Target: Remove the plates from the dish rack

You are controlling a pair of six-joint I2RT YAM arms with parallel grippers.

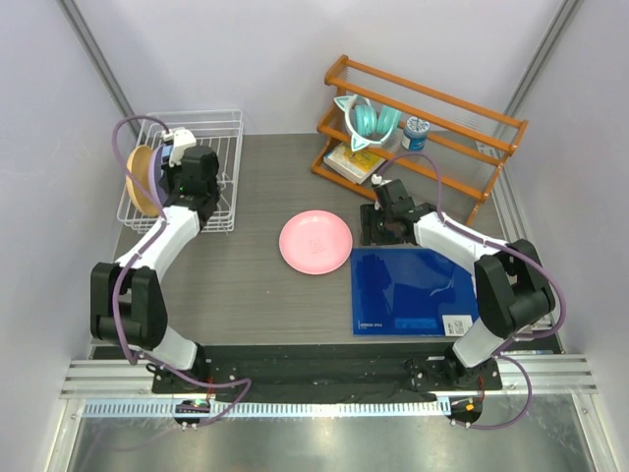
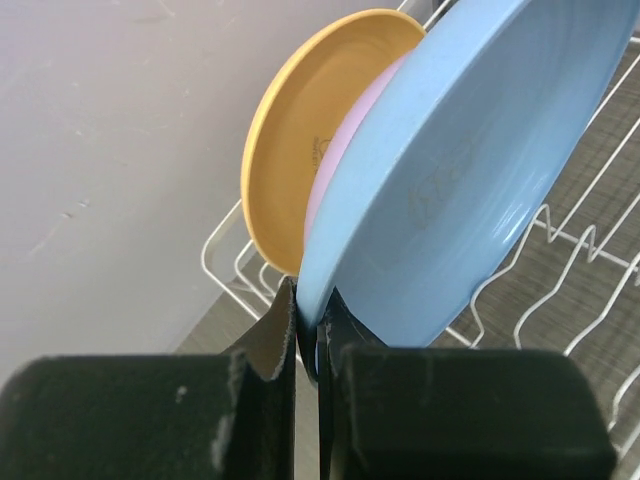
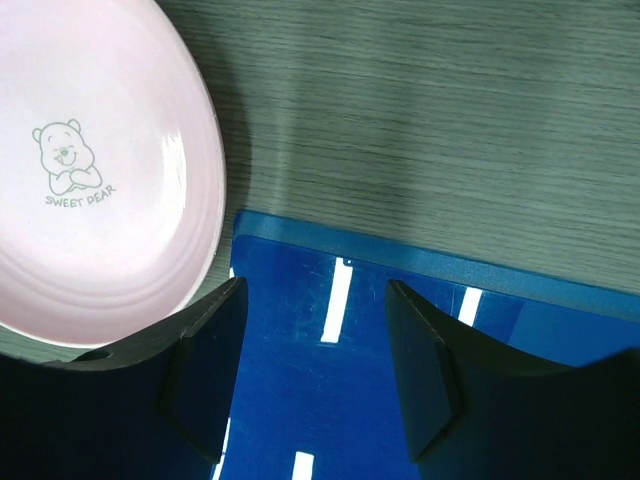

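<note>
Left wrist: blue plate (image 2: 470, 170) rim is clamped between fingers of left gripper (image 2: 310, 302); lift clear of dish rack (image 2: 560, 290) is called for; right gripper (image 3: 315, 300) stands open, empty.

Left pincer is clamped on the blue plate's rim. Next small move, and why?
Probably lift the blue plate straight up out of the dish rack. The left pincer is shut on its rim, and the purple plate and yellow plate stand close behind it, so a sideways pull might drag them.
</note>
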